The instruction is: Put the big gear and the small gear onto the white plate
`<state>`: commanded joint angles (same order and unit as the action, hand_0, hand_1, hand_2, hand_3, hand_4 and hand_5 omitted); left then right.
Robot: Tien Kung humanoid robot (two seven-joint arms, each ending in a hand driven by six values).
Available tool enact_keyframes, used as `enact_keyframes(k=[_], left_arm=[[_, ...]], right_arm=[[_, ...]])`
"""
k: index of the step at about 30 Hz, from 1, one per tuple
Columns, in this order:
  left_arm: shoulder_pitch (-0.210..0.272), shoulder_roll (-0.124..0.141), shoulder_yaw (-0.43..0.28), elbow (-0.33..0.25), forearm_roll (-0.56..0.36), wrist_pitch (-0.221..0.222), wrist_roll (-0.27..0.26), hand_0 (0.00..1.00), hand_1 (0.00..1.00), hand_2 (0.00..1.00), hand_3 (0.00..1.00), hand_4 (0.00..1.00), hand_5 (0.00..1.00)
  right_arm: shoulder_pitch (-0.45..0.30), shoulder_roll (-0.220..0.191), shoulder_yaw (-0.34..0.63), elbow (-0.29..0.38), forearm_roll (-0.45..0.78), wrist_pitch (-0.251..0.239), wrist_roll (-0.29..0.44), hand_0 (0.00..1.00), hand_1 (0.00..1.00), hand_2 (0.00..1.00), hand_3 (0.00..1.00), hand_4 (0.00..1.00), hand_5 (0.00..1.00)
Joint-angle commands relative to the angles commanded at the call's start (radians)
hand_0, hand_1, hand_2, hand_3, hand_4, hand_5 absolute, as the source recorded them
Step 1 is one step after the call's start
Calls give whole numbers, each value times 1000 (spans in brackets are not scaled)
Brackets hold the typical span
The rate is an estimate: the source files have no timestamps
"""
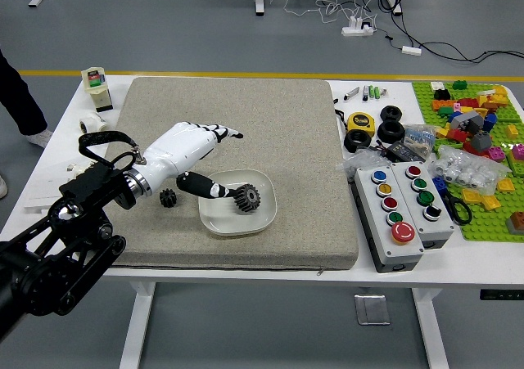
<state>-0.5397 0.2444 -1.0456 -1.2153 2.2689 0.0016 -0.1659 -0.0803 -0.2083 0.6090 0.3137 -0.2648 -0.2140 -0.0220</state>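
Big gear (246, 197) located inside white plate (237, 231), approx. centre. Small gear (168, 198) outside plate, on grey mat (303, 148), to L of plate and below the wrist side of L robot hand (182, 150). Placement therefore 1 of 2 gears.

L robot hand: wide, fingers extended fwd over mat beyond plate's L side, thumb apart from them and pointing at L edge of big gear. Nothing gripped. Thumb-to-gear contact: cannot tell from this angle. L arm (70, 246) enters from lower L.

Desk (377, 279), R of mat: 2 pushbutton boxes side by side. Nearer-L box (371, 222) w/ blue, yellow, red & green buttons plus large red mushroom button at near end; R box (427, 236) w/ red, green & black. Beyond them, yellow tape measure (360, 123) and small black tyres (390, 131). Far R: green baseplates (487, 227) w/ multicoloured toy bricks; blk scissors (460, 212) at their L edge.

Person's leg (20, 99), dark trousers, at L edge of view, beside desk
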Motion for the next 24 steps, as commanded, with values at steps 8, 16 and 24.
enact_keyframes(k=[8, 16, 24], left_arm=[[33, 65, -84, -36, 0, -180, -2, 532, 657, 728, 737, 921, 242], [47, 81, -79, 47, 0, -200, -7, 505, 618, 632, 689, 817, 172], [50, 65, -69, 125, 0, -152, -8, 434, 510, 543, 618, 544, 5]], right_arm=[[-4, 1, 1, -1, 1, 0, 0, 756, 796, 824, 750, 924, 784], [-7, 2, -5, -1, 4, 0, -1, 755, 796, 825, 750, 923, 783], [-8, 3, -9, -2, 6, 0, -1, 755, 797, 824, 749, 923, 783]])
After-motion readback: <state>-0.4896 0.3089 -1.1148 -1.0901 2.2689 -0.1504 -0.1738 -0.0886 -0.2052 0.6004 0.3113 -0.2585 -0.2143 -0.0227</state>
